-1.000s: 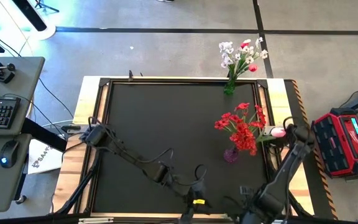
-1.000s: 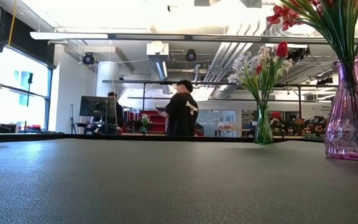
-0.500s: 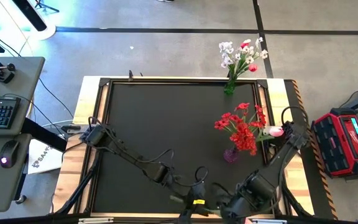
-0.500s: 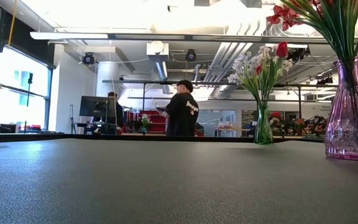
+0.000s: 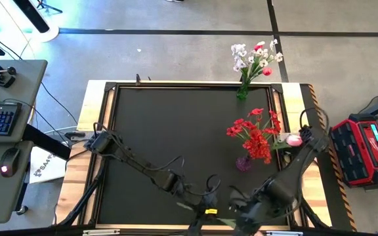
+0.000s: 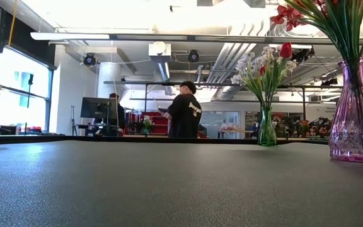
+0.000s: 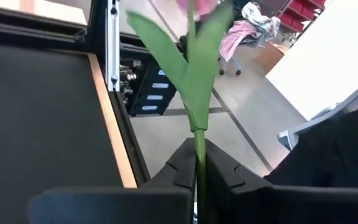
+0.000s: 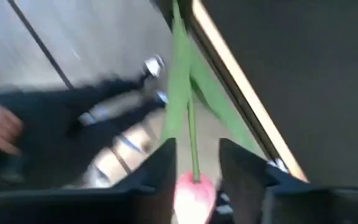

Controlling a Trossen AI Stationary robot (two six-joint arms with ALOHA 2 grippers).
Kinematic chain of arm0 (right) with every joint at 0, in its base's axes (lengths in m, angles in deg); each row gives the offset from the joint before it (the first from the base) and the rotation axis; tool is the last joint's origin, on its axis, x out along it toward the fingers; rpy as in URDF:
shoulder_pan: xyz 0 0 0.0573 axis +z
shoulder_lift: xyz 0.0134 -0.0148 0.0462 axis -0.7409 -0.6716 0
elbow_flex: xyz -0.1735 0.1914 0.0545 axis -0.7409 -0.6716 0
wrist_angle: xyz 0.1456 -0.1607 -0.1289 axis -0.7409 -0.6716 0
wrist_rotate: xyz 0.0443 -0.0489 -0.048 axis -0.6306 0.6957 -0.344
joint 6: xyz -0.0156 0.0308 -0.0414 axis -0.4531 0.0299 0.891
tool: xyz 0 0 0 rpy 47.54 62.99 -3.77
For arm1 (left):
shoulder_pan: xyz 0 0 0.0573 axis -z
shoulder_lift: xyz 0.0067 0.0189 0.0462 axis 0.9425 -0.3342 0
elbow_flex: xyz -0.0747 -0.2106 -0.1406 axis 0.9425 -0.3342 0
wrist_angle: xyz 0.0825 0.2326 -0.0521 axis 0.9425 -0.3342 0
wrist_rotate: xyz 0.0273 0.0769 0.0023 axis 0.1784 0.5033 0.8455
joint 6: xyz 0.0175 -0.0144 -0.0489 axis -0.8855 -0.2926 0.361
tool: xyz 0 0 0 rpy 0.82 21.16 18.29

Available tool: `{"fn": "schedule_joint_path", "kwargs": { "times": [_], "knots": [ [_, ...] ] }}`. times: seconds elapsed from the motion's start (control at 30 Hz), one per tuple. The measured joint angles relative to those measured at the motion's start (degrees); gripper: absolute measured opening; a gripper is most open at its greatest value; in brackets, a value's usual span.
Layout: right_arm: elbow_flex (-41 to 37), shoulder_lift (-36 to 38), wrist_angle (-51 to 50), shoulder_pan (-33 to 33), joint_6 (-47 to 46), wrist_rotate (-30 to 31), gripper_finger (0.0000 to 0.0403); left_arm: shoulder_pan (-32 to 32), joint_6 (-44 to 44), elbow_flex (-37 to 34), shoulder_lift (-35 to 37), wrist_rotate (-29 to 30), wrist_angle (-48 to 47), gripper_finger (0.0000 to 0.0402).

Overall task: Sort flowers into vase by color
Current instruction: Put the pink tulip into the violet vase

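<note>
High view: both arms reach in to the near edge of the dark tabletop (image 5: 176, 124), where the left tool (image 5: 209, 208) and the right tool (image 5: 239, 210) sit close together. In the left wrist view the left tool (image 7: 199, 155) is shut tight on the green stem of a pink tulip (image 7: 194, 87), which stands up from between the fingers with two long leaves spreading just above the grip; its bloom is cut off by the picture's edge. In the right wrist view the right tool (image 8: 196, 168) is narrowly spread, with the same tulip's pink bloom (image 8: 194, 190) showing in the gap and the stem and leaves running away from it, over the tabletop's pale wooden border. A purple vase (image 5: 243, 162) on the right part of the tabletop holds a bunch of red blossoms (image 5: 258, 134). A green vase (image 5: 242, 92) at the far edge holds white-lavender sprigs (image 5: 254, 58) with a red bloom among them. A further pink bloom (image 5: 294, 139) lies near the right arm's base. In the low view a person (image 6: 184, 116) stands in the room beyond.
</note>
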Motion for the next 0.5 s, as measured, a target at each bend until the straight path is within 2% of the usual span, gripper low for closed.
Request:
{"fn": "schedule_joint_path", "kwargs": {
  "times": [0.1,0.23,0.37,0.5],
  "knots": [
    [0.0,4.1,1.3,0.4,-5.4,6.8,0.0138,-0.3,-0.4,-0.1,0.7,0.9,0.1,0.0001],
    [0.0,10.9,3.8,3.4,-8.6,27.6,0.0177,-1.0,-0.8,0.0,2.2,2.3,1.5,0.0001],
    [0.0,16.4,6.0,9.0,-7.4,49.0,0.0185,-1.7,-3.8,0.0,5.4,4.9,2.1,0.0000],
    [0.1,18.9,8.0,15.1,-1.3,63.8,0.0181,-2.6,-7.5,0.0,9.2,6.8,3.1,0.0000]
  ]
}}
